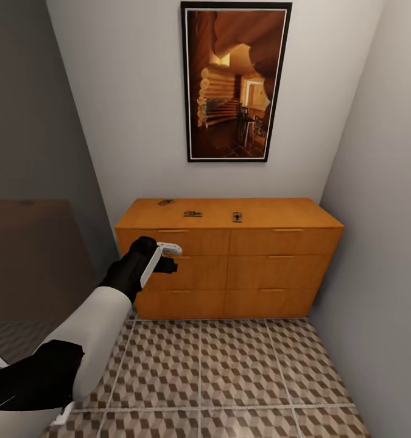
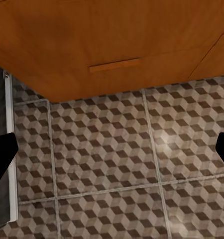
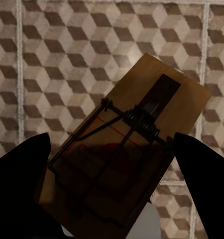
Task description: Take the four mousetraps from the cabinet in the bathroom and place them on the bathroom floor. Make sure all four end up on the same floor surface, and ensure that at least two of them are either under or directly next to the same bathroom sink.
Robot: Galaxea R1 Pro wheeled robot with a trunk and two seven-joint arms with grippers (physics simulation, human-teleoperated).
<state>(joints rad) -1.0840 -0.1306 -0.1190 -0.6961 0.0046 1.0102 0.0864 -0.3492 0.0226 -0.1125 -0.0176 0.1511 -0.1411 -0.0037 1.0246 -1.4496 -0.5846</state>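
A: Mousetraps on the cabinet (image 1: 229, 243) top?
B: Three: 10 o'clock (image 1: 166, 202), centre (image 1: 193, 213), 2 o'clock (image 1: 237, 216).
A: Fourth?
B: Mousetrap (image 3: 127, 149) clamped between right gripper (image 3: 114, 164) jaws, over bathroom floor (image 3: 67, 59).
A: Left gripper (image 2: 112, 152)?
B: Jaws spread wide, unladen.

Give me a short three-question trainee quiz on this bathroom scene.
1. How many mousetraps lie on the cabinet top?
2. True or false: a mousetrap sits between the right gripper fingers.
3. What hangs above the cabinet: A mirror, B framed picture, C shelf?

Key: 1. Three. 2. True, seen in the right wrist view over the floor. 3. B.
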